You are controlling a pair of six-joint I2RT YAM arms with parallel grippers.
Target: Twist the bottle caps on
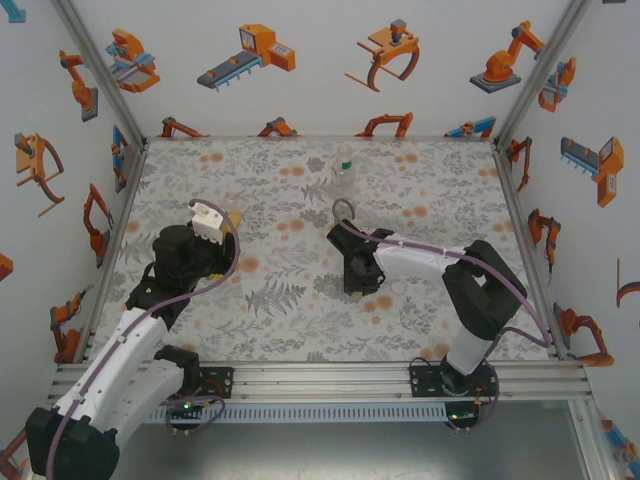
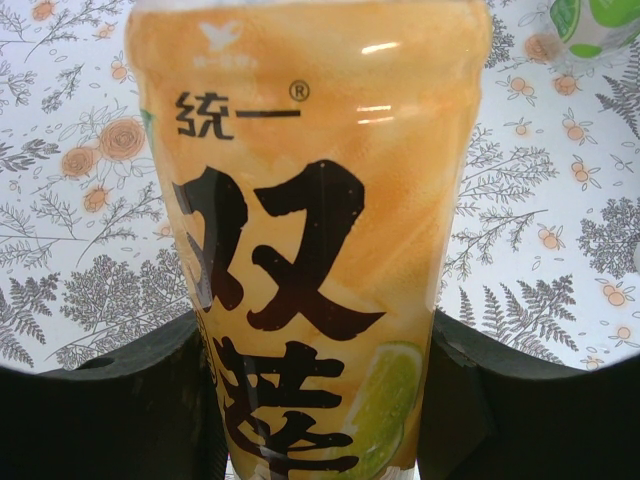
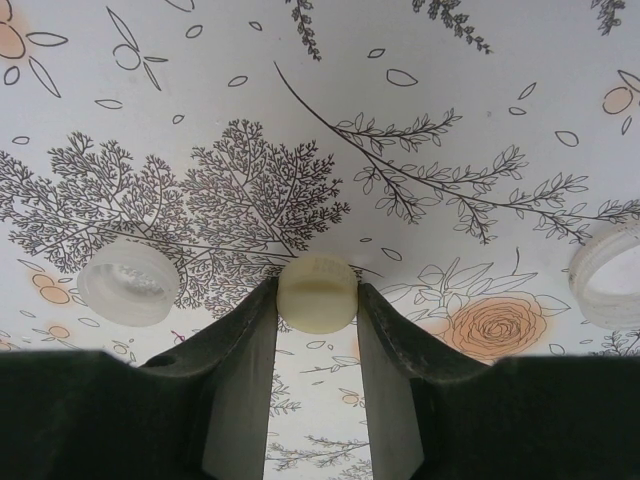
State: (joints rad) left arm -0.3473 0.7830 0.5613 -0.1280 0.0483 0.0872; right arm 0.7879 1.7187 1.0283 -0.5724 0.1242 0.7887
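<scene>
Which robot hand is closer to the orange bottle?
Left. The left gripper is clamped around the orange bottle; the right gripper sits apart to its right, pinching a cream cap.

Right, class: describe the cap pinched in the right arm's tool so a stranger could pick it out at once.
Find the floral table, then the right tool pointing down near its middle. Between its two dark fingers sits the cream cap. It is opaque and gripped, while the translucent cap and the whitish cap flanking it lie free.
</scene>
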